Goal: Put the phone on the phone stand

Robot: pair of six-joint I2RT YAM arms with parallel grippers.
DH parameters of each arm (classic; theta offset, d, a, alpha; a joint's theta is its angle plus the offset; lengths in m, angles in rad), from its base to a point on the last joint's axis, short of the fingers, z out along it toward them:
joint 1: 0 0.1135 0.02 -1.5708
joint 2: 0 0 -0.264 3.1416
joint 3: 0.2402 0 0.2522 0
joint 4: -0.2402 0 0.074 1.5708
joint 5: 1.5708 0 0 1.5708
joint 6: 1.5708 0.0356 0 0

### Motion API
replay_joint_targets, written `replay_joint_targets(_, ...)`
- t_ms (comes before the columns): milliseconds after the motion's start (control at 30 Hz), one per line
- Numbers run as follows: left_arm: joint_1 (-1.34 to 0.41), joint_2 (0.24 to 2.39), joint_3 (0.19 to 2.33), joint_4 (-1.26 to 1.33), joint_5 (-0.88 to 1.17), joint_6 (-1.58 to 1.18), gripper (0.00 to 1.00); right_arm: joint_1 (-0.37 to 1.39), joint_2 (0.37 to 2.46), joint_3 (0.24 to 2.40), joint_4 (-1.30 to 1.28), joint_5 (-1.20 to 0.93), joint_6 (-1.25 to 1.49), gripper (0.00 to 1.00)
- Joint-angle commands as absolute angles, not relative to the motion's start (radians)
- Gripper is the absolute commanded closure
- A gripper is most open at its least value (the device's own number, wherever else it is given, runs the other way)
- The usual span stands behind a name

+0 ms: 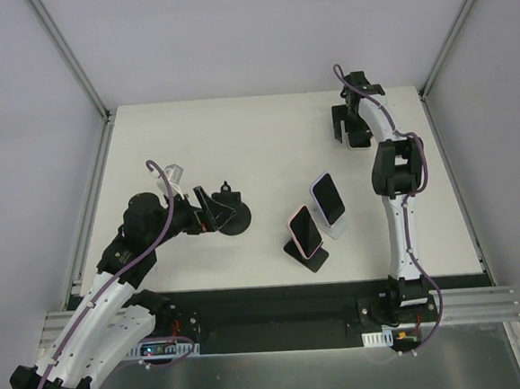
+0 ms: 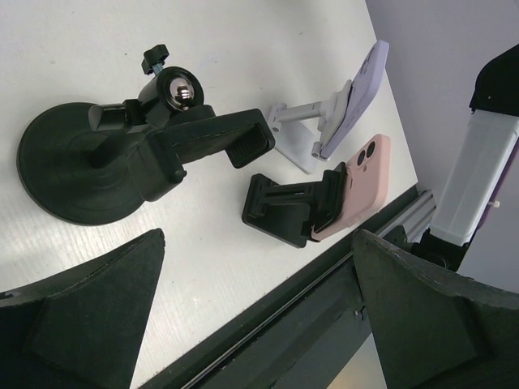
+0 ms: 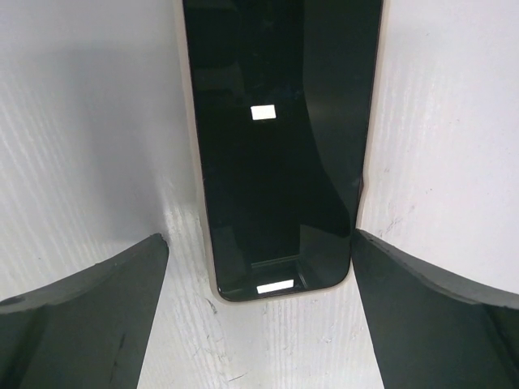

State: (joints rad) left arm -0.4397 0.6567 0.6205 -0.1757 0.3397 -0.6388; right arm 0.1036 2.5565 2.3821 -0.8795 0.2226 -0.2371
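Note:
A phone (image 3: pixel 276 138) with a dark screen and a cream case lies flat on the white table at the far right. My right gripper (image 3: pixel 259 235) is open, its fingers on either side of the phone's near end. In the top view the right gripper (image 1: pixel 353 135) hides the phone. A black suction-base phone stand (image 2: pixel 89 162) with an empty clamp (image 2: pixel 215 142) stands left of centre; it also shows in the top view (image 1: pixel 232 219). My left gripper (image 1: pixel 208 213) is open and empty right beside it, and in its wrist view (image 2: pixel 258 243) nothing is between the fingers.
A pink phone (image 1: pixel 305 229) rests on a black folding stand (image 1: pixel 308 257) and a lilac phone (image 1: pixel 329 198) on a white stand (image 1: pixel 339 231), mid-table. Both show in the left wrist view, pink phone (image 2: pixel 361 186) and lilac phone (image 2: pixel 361 97). The table's black front rail (image 2: pixel 324 275) runs close below them.

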Motion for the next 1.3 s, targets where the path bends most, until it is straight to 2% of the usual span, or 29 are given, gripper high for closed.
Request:
replay_joint_targets(0, -0.448, 0.664, 0.672, -0.161, 0.374, -0.64, 0.03, 0.077, 2.592, 2.415, -0.945, 0.146, -0.25, 0.04)
replay_joint_targets(100, -0.448, 0.67, 0.673, -0.161, 0.379, -0.641, 0.03, 0.054, 2.595, 2.408, -0.945, 0.057, -0.253, 0.04)
replay_joint_targets(367, -0.448, 0.681, 0.669, -0.161, 0.382, -0.649, 0.03, 0.028, 2.603, 2.395, -0.968, 0.009, -0.273, 0.02)
replay_joint_targets(600, -0.448, 0.687, 0.667, -0.163, 0.387, -0.652, 0.03, 0.058, 2.513, 2.27, -0.934, 0.298, -0.328, 0.03)
replay_joint_targets(767, -0.448, 0.693, 0.67, -0.163, 0.388, -0.655, 0.03, 0.072, 2.497, 2.232, -0.936, 0.384, -0.364, 0.04)
replay_joint_targets(867, -0.448, 0.692, 0.67, -0.161, 0.393, -0.655, 0.03, 0.068, 2.514, 2.25, -0.949, 0.333, -0.377, 0.04)
replay_joint_targets(1000, -0.448, 0.683, 0.667, -0.163, 0.397, -0.664, 0.03, 0.04, 2.523, 2.261, -0.96, 0.049, -0.394, 0.04)
replay_joint_targets(1067, -0.448, 0.68, 0.667, -0.161, 0.399, -0.664, 0.03, 0.029, 2.537, 2.27, -0.971, -0.024, -0.405, 0.04)
replay_joint_targets(1267, -0.448, 0.686, 0.675, -0.161, 0.411, -0.669, 0.03, 0.012, 2.585, 2.345, -1.017, -0.095, -0.411, 0.01)
